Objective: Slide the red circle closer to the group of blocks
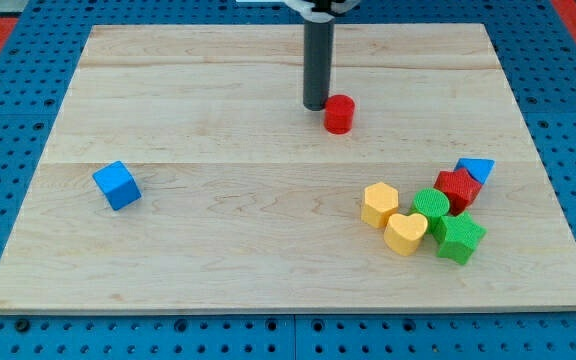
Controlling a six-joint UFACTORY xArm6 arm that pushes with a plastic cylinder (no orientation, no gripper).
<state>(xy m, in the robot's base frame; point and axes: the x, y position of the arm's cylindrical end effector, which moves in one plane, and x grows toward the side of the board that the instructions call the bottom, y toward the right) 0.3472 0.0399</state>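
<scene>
camera view, single frame. the counter (268,240) is a pale wooden board made of several planks joined along lines running from the view's left to the view's right, resting on a blue pegboard base (8,120) dotted with dark holes; a strip of red shows at the view's top left and top right corners. the landmark for all places below is the red circle (339,114), a short red cylinder standing upright in the upper middle of the counter. my tip (315,106), the lower end of a straight dark rod hanging from a white mount at the view's top, sits just beside the red circle on the view's left, very close to it; whether the two touch cannot be told. the arm carries no hand, so there is nothing spread or pressed together to report. the group of blocks lies well apart from the red circle, toward the view's bottom right: a yellow hexagon (379,204), a yellow heart (405,232), a green round ridged block (431,206), a green star-like block (459,238), a red block (457,188) and a blue triangle (476,168), packed together and mostly touching. a blue cube (117,185) lies alone, well apart from the red circle toward the view's bottom left.
</scene>
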